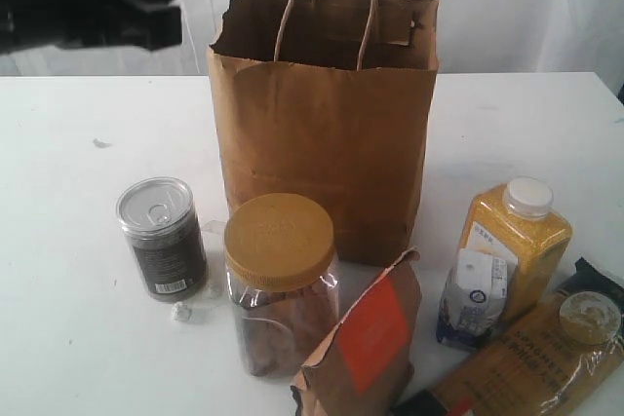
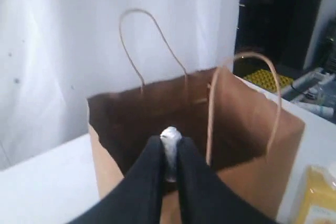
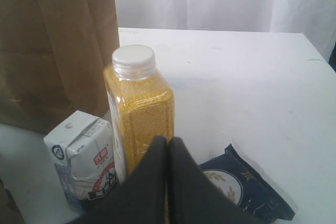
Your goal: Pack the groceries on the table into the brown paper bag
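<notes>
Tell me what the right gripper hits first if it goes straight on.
Most likely the yellow white-capped bottle: the right gripper, fingers shut, aims at its body just ahead, though depth is unclear.

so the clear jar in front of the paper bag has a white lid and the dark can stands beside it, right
Not quite: the lid of the clear jar is tan, not white, as the exterior view shows. The rest holds: the jar stands in front of the brown paper bag with the dark can beside it.
</notes>
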Available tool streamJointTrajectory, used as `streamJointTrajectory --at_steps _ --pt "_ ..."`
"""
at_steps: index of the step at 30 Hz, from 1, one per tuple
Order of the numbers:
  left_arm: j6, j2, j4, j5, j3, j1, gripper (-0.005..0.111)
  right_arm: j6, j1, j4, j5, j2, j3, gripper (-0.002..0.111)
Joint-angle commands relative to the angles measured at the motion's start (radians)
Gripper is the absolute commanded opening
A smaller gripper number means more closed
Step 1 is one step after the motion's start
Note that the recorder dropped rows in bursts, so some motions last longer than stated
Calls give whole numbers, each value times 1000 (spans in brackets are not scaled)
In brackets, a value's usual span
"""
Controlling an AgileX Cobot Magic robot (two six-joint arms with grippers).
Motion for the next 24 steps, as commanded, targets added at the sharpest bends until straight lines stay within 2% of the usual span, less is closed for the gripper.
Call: streamJointTrajectory --at_steps 1,4,7,10,16,21,24 --pt "6 94 -50 -20 -119 -1 0 1 -4 -7 -10 -7 -2 0" --pt "4 168 -94 25 -197 13 0 1 -4 -7 -10 -7 -2 0" --pt "-79 208 -94 172 -239 43 0 1 -4 -7 -10 -7 -2 0" --pt "-91 212 -94 309 -241 59 0 1 -4 -7 -10 -7 -2 0" --pt "-173 212 52 542 -241 57 0 1 -4 -7 -10 -7 -2 0" --pt "-284 214 111 585 -241 57 0 1 -4 -7 -10 -7 -2 0" --pt "-289 231 118 595 -251 11 0 1 -4 -7 -10 -7 -2 0"
